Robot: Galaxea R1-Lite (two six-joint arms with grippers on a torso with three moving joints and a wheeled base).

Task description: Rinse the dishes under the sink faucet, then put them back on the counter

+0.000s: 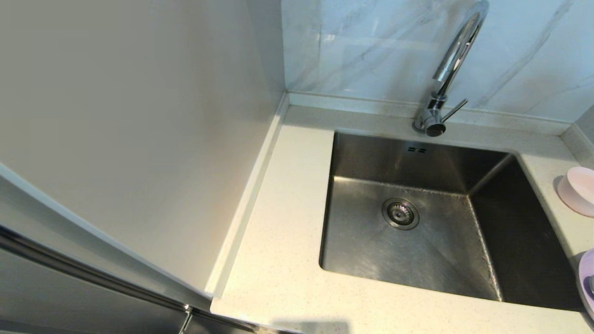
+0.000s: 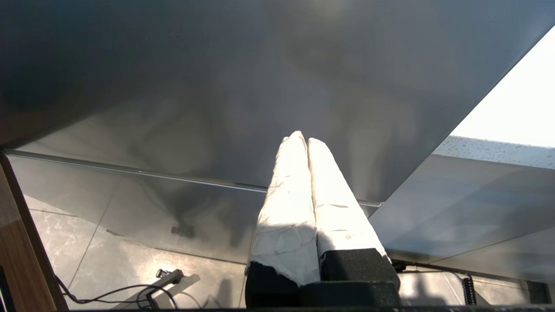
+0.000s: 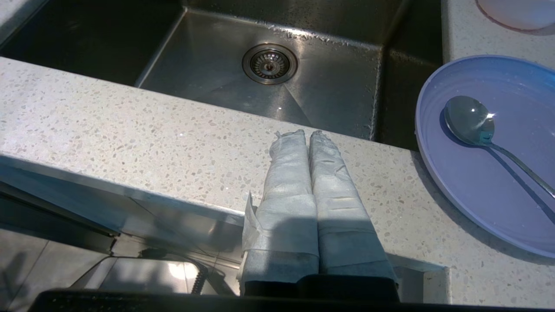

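Jaws of right gripper (image 3: 303, 134) and left gripper (image 2: 302, 138) pressed together, empty.

In the head view the plate (image 1: 587, 278) and the bowl (image 1: 577, 190) are cut by the right edge (only slivers show), and the faucet (image 1: 445, 79) spout runs off the top. The spoon (image 3: 481, 130) handle leaves the right wrist view; possibly its tip shows on the head view's plate.

Dishes waiting beside the dry sink (image 1: 371, 260)

Lavender plate (image 3: 498, 173) is lying flat on the table (image 3: 130, 134), carrying the spoon (image 3: 470, 121); pink bowl (image 1: 577, 190) is sitting behind; chrome faucet (image 1: 441, 97) is standing upright.
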